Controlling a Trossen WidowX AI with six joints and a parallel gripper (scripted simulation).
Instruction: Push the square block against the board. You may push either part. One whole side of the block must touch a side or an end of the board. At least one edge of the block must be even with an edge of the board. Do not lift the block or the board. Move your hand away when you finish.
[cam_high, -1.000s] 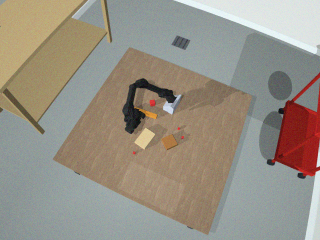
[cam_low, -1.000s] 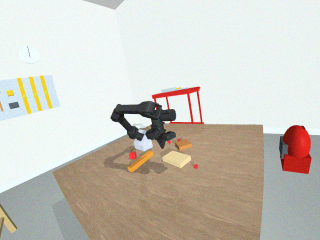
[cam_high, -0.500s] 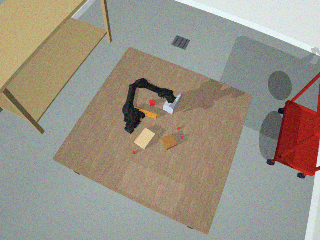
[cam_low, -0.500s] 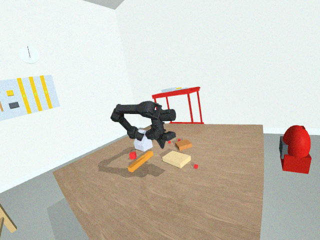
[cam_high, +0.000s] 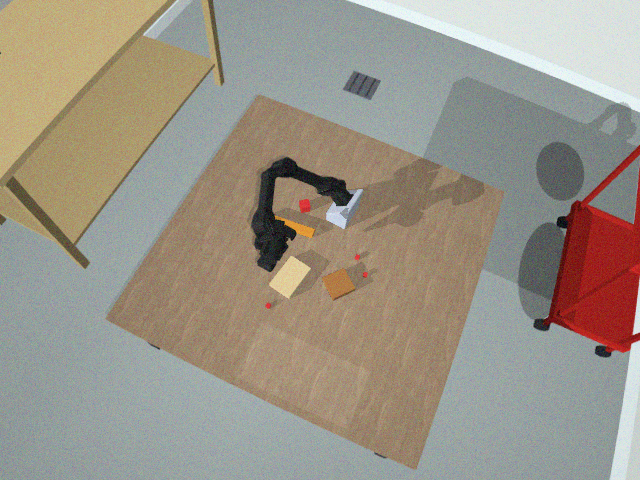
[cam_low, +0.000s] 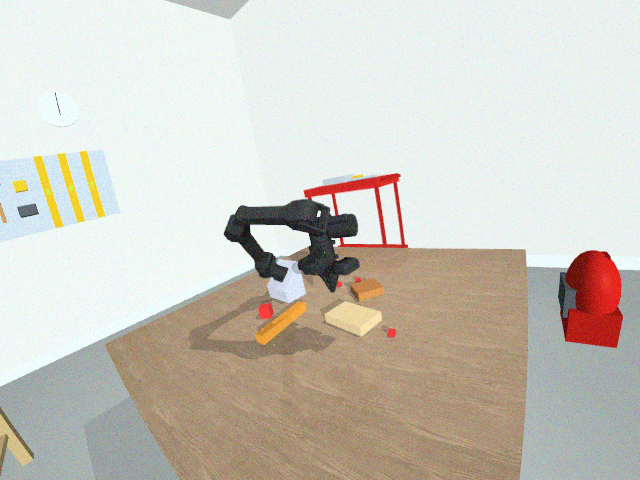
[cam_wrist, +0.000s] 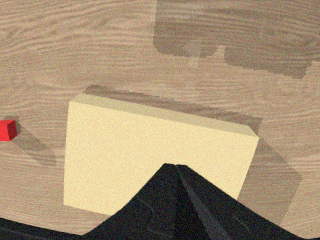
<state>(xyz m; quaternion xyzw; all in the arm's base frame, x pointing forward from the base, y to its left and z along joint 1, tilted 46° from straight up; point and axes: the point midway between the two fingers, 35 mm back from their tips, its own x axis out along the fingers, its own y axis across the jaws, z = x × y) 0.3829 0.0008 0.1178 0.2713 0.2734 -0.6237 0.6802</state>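
The square block (cam_high: 338, 283) (cam_low: 368, 289) is brown-orange and lies flat on the table. The board (cam_high: 290, 277) (cam_low: 353, 317) (cam_wrist: 130, 145) is a thick pale yellow rectangle, also flat. A gap separates them, and their sides are turned at different angles. The block is not in the wrist view. My gripper (cam_low: 332, 290) (cam_wrist: 172, 175) is shut and empty, its tips pointing down above the table. In the wrist view the tips cover part of the board; in the exterior view they show clear of it, up and to its left. In the top view the tips are hidden by the arm.
An orange bar (cam_high: 301, 227) (cam_low: 281, 322) and a red cube (cam_high: 305, 205) (cam_low: 265, 311) lie near the pale arm base (cam_high: 337, 217) (cam_low: 287, 290). A tiny red cube (cam_high: 268, 305) (cam_low: 391, 332) (cam_wrist: 7, 130) lies beside the board. Two more tiny red cubes lie beyond the block.
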